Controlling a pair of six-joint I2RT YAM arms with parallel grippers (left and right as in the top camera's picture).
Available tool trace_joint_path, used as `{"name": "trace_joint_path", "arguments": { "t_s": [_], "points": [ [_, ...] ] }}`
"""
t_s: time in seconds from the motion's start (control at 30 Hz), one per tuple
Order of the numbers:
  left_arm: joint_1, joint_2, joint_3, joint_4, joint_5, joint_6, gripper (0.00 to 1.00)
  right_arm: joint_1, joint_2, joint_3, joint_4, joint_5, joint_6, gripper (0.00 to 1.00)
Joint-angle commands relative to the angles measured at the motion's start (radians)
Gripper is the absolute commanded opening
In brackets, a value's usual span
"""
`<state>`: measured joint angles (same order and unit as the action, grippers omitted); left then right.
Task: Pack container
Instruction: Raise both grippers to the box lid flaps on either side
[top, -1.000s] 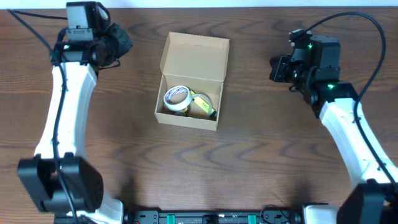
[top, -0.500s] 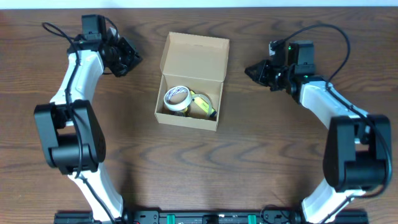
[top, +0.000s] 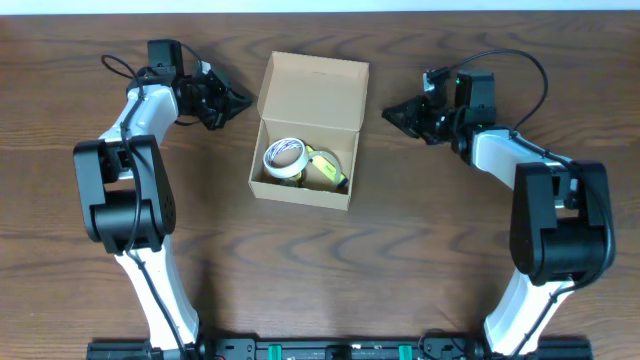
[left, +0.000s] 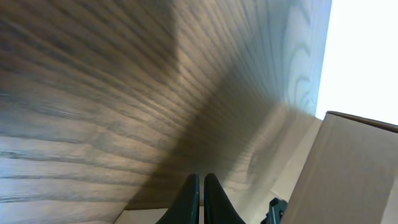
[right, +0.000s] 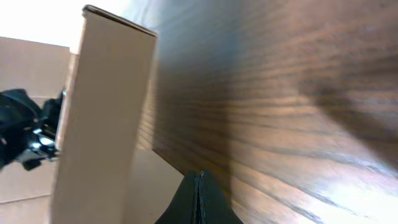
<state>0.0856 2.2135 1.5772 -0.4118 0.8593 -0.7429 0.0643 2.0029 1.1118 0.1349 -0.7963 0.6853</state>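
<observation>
Cardboard container, open: left gripper at its 9 o'clock, right gripper at 3 o'clock, both pinched closed, empty, about equally near.

The table is dark wood with a strong wavy grain. It is smooth, and the wrist views show a soft sheen where light falls on it. The container is plain tan cardboard, matt and unprinted. Inside it, the white tape roll looks smooth and faintly shiny; the finish of the yellowish roll beside it is hard to tell. The left arm and right arm have smooth white casings that look like plastic. The left gripper and right gripper are matt black.
</observation>
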Motion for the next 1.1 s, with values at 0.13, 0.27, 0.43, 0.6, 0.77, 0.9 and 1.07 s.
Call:
{"name": "trace_joint_path", "arguments": {
  "t_s": [0.13,0.27,0.43,0.6,0.77,0.9,1.07],
  "points": [
    [-0.038,0.010,-0.003,0.027,0.032,-0.025,0.05,0.054,0.046,0.017,0.089,-0.014,0.089,0.01],
    [-0.051,0.010,-0.003,0.033,0.032,-0.025,0.06,0.065,0.046,0.017,0.101,0.012,0.097,0.01],
    [-0.065,0.010,-0.003,0.041,0.048,-0.025,0.06,0.070,0.046,0.017,0.119,0.022,0.115,0.01],
    [-0.076,0.010,-0.003,0.049,0.079,-0.024,0.06,0.087,0.046,0.017,0.157,0.022,0.129,0.01],
    [-0.074,0.010,-0.003,0.060,0.156,-0.020,0.06,0.097,0.046,0.017,0.179,0.020,0.126,0.01],
    [-0.073,0.010,-0.002,0.061,0.197,0.021,0.06,0.095,0.045,0.022,0.342,-0.048,0.114,0.01],
    [-0.068,0.010,0.029,0.061,0.238,0.065,0.06,0.092,0.045,0.061,0.360,-0.094,0.129,0.01]
  ]
}}
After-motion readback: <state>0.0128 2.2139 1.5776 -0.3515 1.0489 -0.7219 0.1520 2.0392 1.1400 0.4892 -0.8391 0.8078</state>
